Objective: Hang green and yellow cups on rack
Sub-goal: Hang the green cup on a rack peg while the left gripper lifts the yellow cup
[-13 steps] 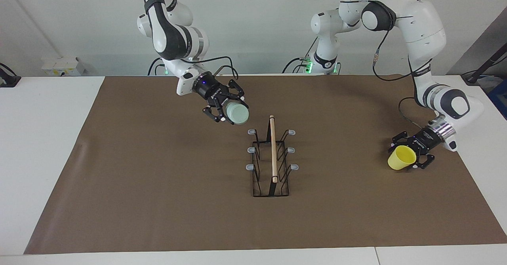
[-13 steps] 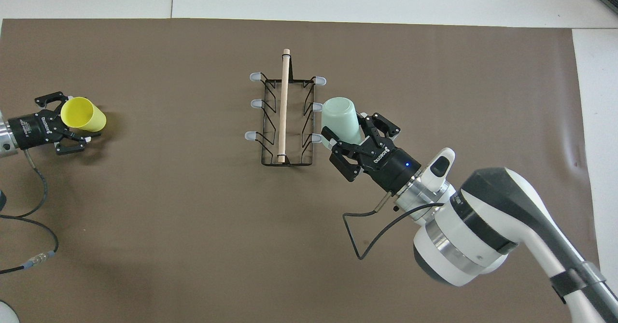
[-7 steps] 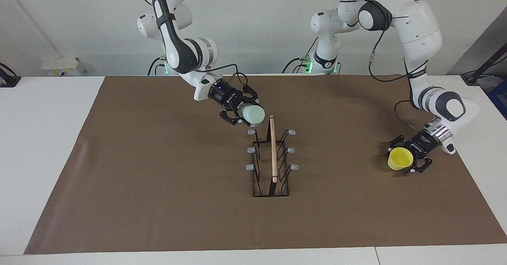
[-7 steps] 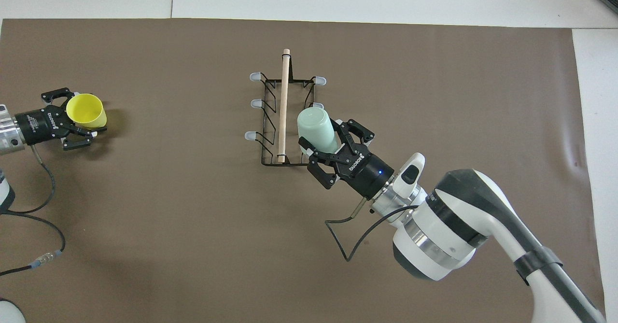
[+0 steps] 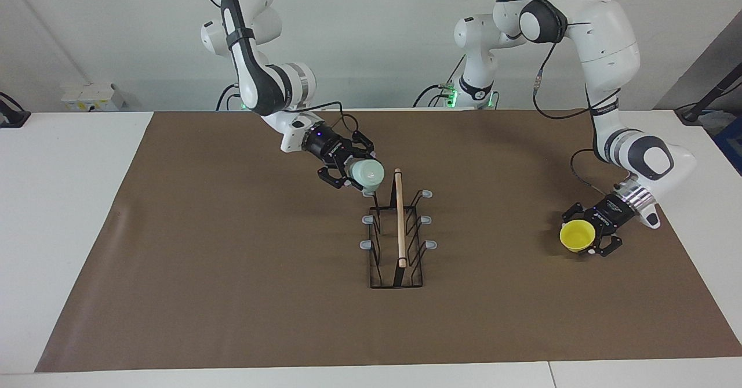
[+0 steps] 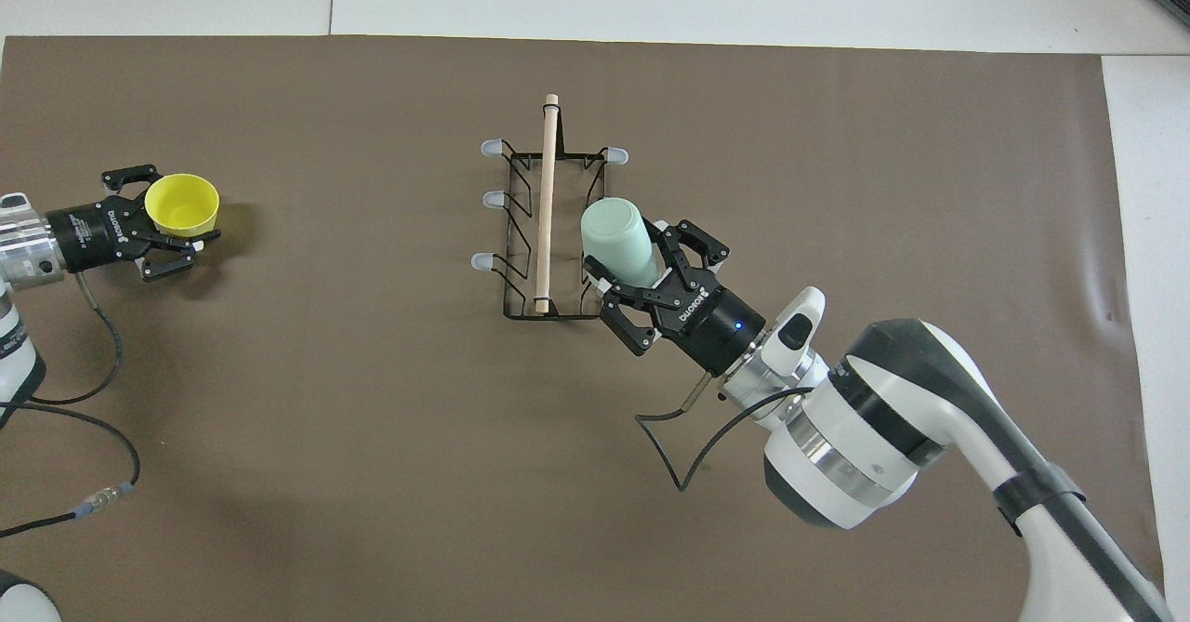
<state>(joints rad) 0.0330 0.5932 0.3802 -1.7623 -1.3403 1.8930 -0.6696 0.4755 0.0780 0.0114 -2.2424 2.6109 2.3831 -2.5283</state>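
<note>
The rack point(image 5: 399, 225) point(image 6: 547, 204), black wire with a wooden rod and grey-tipped prongs, stands mid-table. My right gripper point(image 5: 349, 171) point(image 6: 641, 267) is shut on the pale green cup point(image 5: 367, 173) point(image 6: 614, 239). It holds the cup upside down, base up, at the prong nearest the robots on the right arm's side. That prong is hidden by the cup. My left gripper point(image 5: 585, 238) point(image 6: 165, 222) is shut on the yellow cup point(image 5: 576, 235) point(image 6: 184, 202), low over the mat at the left arm's end, mouth turned upward.
A brown mat point(image 5: 232, 272) point(image 6: 325, 436) covers most of the white table point(image 5: 64, 202). The other rack prongs point(image 5: 428, 244) point(image 6: 483, 260) carry nothing. A cable point(image 6: 669, 445) hangs from the right wrist over the mat.
The right gripper carried the green cup in to the rack and lowered it at the nearest prong. The left gripper closed on the yellow cup.
</note>
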